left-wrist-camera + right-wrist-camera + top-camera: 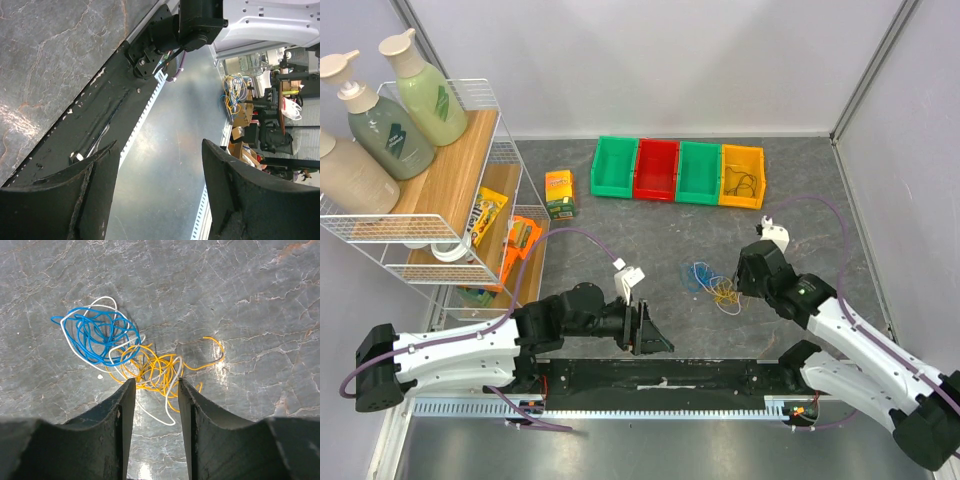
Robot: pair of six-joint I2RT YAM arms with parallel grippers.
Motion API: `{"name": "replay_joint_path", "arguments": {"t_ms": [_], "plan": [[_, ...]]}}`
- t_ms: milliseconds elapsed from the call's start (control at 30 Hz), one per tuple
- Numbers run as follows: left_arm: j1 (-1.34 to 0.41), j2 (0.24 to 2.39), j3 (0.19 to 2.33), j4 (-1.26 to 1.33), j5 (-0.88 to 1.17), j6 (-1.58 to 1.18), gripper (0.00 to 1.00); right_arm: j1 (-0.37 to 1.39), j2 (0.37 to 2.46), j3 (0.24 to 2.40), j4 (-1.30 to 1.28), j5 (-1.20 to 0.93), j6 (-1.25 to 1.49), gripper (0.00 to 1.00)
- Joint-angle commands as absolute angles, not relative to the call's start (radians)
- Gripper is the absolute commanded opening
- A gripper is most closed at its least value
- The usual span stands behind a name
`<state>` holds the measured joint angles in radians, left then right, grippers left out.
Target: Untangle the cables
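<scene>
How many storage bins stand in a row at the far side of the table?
4, side by side, left to right: green bin, red bin, second green bin, yellow bin at the right end. None looks hidden.

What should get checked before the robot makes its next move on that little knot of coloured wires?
1. The right hand sits over the cables: ok, its fingers straddle some loops.
2. One wire alone between the fingers: not ok, the yellow wire and the white wire both lie there.
3. Grip closed: not ok, a gap shows.
4. The blue wire lies separate: not ok, it overlaps the white one.
5. The left hand is free: ok, open, empty, away from the knot.
</scene>
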<state>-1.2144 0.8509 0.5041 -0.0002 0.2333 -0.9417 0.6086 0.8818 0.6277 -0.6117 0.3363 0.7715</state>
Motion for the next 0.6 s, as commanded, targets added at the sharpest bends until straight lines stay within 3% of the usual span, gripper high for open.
{"name": "replay_joint_path", "arguments": {"t_ms": [0, 300, 400, 567], "plan": [[-1.221, 0.871, 0.514, 0.063, 0.222, -0.957, 0.72, 0.609, 0.841, 0.591, -0.601, 0.351, 0.812, 0.46], [-1.236, 0.899, 0.534, 0.069, 0.232, -0.954, 0.72, 0.609, 0.942, 0.532, -0.528, 0.324, 0.844, 0.43], [-1.238, 0.893, 0.528, 0.069, 0.222, -0.957, 0.72, 0.609, 0.934, 0.509, -0.497, 0.34, 0.844, 0.32], [-1.238, 0.916, 0.538, 0.069, 0.235, -0.95, 0.72, 0.609, 0.93, 0.514, -0.473, 0.382, 0.816, 0.32]]}}
